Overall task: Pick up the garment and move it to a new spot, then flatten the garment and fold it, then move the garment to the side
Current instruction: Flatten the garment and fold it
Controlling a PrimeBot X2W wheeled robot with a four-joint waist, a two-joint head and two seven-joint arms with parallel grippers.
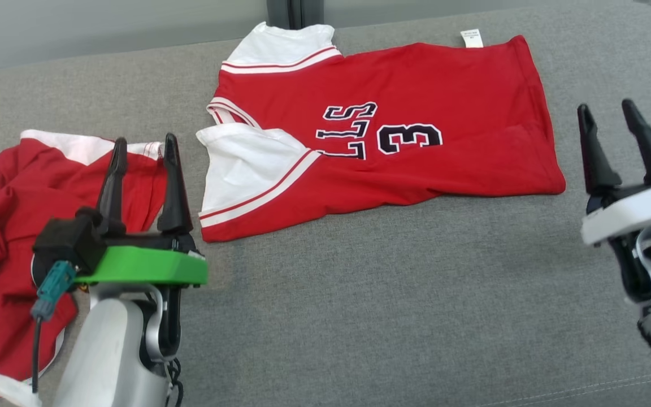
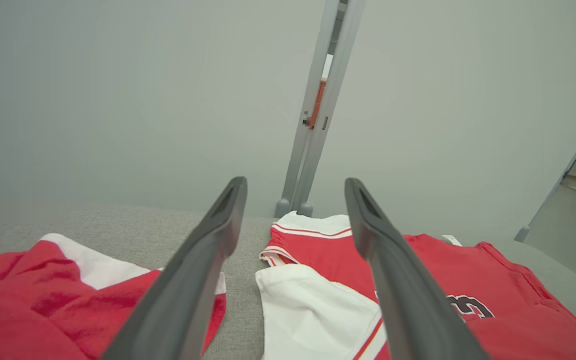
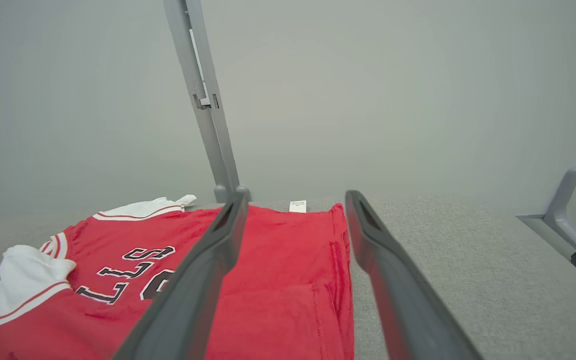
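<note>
The garment, a red jersey with white sleeves and a black "3", lies spread flat across the back middle of the grey cushion, sleeves to the left and hem to the right. It also fills the lower right of the left wrist view and the lower left of the right wrist view. My left gripper stands open just left of the near sleeve, holding nothing. My right gripper is open too, off the hem's right side, with nothing between its fingers.
A second red and white garment lies crumpled at the left, partly under my left gripper. A white label sticks out at the jersey's far edge. A grey post rises behind the cushion against a pale wall.
</note>
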